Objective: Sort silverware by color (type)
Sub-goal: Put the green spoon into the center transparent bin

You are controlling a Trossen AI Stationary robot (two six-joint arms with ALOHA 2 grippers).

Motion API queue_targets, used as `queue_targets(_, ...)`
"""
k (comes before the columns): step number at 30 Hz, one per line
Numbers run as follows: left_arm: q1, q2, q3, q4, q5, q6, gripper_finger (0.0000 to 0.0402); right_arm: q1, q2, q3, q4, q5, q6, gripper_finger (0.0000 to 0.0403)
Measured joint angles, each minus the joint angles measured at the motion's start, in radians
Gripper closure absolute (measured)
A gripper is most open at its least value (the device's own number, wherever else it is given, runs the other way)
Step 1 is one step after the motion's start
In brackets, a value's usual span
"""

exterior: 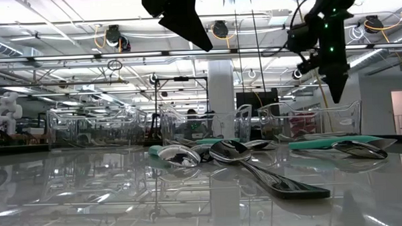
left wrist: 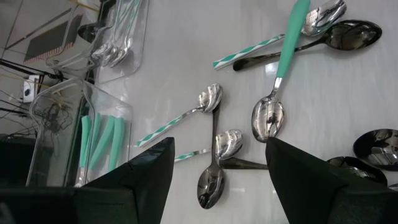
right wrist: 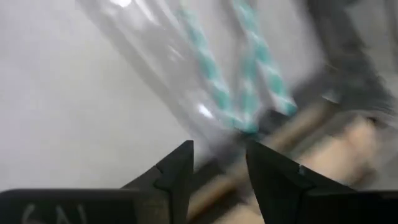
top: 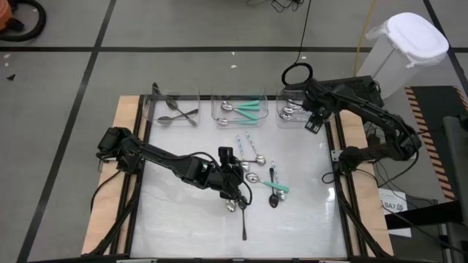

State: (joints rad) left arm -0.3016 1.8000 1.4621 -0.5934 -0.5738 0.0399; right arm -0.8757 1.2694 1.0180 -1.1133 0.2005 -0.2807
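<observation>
Loose silverware lies mid-table: a teal-handled spoon (top: 276, 188) (left wrist: 283, 68), striped-handled spoons (top: 246, 146) (left wrist: 180, 121) and dark spoons (top: 273, 197) (left wrist: 339, 37). Three clear bins stand along the far edge: dark spoons in the left bin (top: 174, 109), teal handles in the middle bin (top: 238, 109), striped handles in the right bin (top: 292, 109) (right wrist: 249, 74). My left gripper (top: 235, 191) (left wrist: 217, 149) hovers open above the pile, tilted down. My right gripper (top: 314, 124) (right wrist: 219, 155) hangs open above the right bin's near right corner, with nothing between its fingers.
A lone dark spoon (top: 243, 221) lies toward the near edge. Wooden rails (top: 128, 146) border the table's left and right sides. A white lidded container (top: 409, 44) stands off the table at the far right. A cable loop (top: 296, 73) lies behind the bins.
</observation>
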Motion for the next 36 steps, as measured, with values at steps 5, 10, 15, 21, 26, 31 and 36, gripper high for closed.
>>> queue_targets(5,0.0,0.0,0.0,0.0,0.0,-0.001,0.0149,0.131,-0.096,0.0,0.025,-0.103,0.103,0.0262)
queue_targets(10,0.0,0.0,0.0,0.0,0.0,-0.001,0.0149,0.329,-0.19,0.0,0.106,-0.132,0.215,0.0262)
queue_targets(15,0.0,0.0,0.0,0.025,0.035,0.005,0.0149,0.548,-0.224,0.0,0.194,-0.116,0.345,0.0262)
queue_targets(21,-0.002,0.0,0.0,0.027,0.05,-0.014,0.0149,0.811,-0.183,-0.015,0.288,0.063,0.463,0.0262)
queue_targets(26,-0.006,0.0,0.0,0.028,0.051,-0.035,0.0149,0.969,-0.167,-0.128,0.469,0.091,0.5,0.0262)
queue_targets(31,0.0,0.03,-0.002,0.058,0.097,-0.027,0.0149,1.083,-0.167,-0.234,0.607,0.091,0.549,0.0262)
queue_targets(36,0.018,0.087,-0.001,0.173,0.138,0.041,0.0149,1.174,-0.168,-0.314,0.686,0.105,0.627,0.0262)
